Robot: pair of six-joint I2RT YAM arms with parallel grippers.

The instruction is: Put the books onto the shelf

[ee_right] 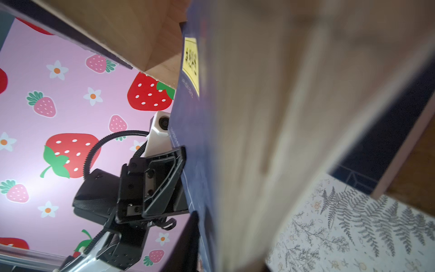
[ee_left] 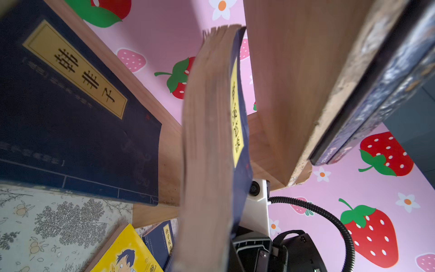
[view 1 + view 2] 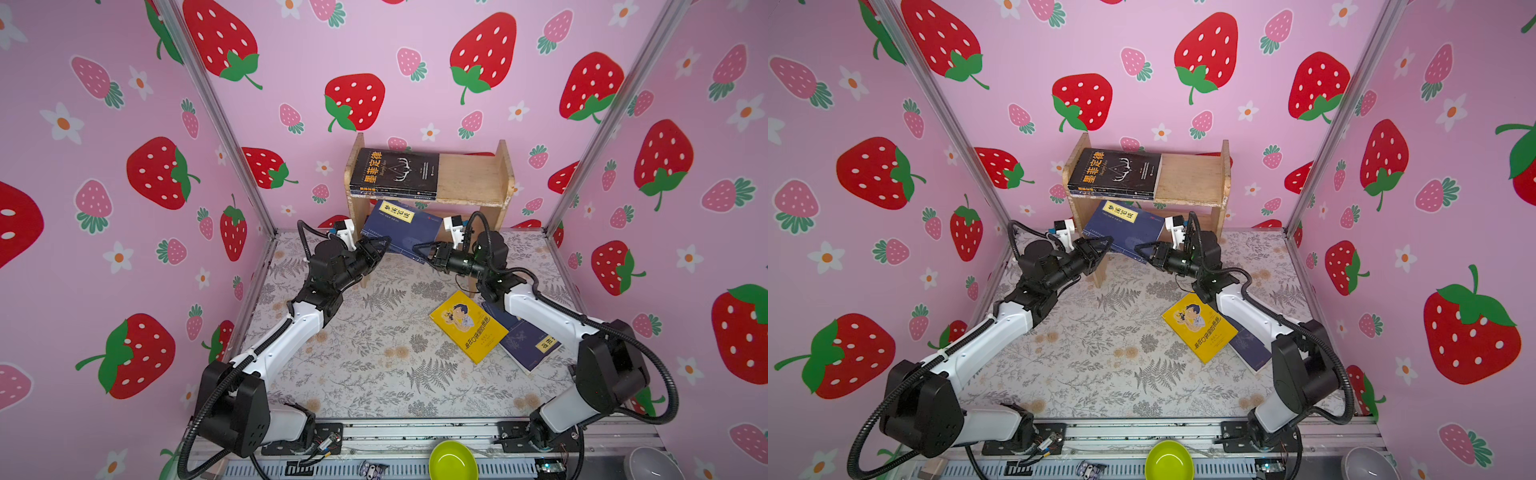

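My left pincer [image 3: 383, 244] clamped tight on navy book [image 3: 401, 226] edge; book tilted midair before shelf [image 3: 473, 178] lower tier. My right pincer [image 3: 423, 250] at opposite edge, grip unclear. Risk: one-edge hold, book sags, slips, snags tier.

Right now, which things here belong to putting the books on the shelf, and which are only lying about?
Belong to the job: shelf; black antler book on its top tier; held navy book in the left gripper; yellow cartoon book and loose navy book on the mat; lower-tier navy book.
Lying about: green bowl and grey bowl at the front edge.
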